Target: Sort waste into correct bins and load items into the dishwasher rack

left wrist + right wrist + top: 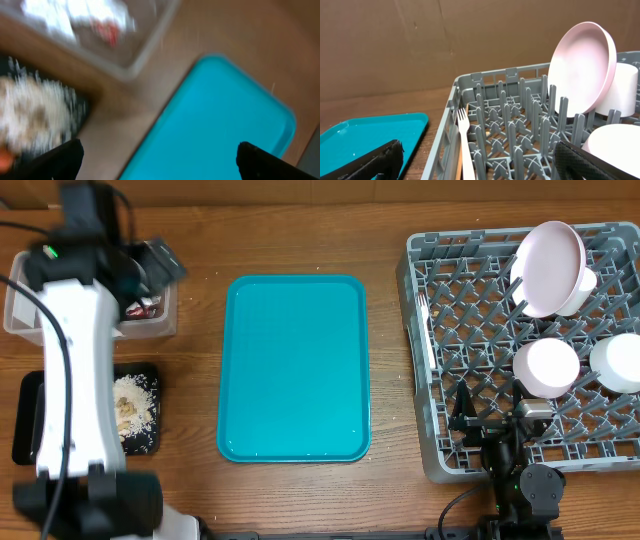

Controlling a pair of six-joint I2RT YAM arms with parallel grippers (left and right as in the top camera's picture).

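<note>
Sorting seemed done: pink round plate (pixel 548 265) sat inside large grey lattice dishwasher rack (pixel 470 310); left gripper (pixel 160 155) and right gripper (pixel 477 157) gaped empty; retreat likely next.

- Setting: this reads as a robot lab bench dressed with kitchenware.
- My left arm (pixel 70 380) and my right arm (pixel 520 470) both stand at the near edge of one wooden table (pixel 200 240).
- A black cable (pixel 64 410) runs exposed along the left arm.
- Right wrist view: behind the table stands a plain brown board (pixel 420 45), creased like cardboard.
- The grey dishwasher rack (pixel 420 380) sits directly on the tabletop.
- A teal tray (pixel 295 370), a clear tub (pixel 15 315) and a black tray (pixel 30 420) are laid out squarely on the bare wood.
</note>
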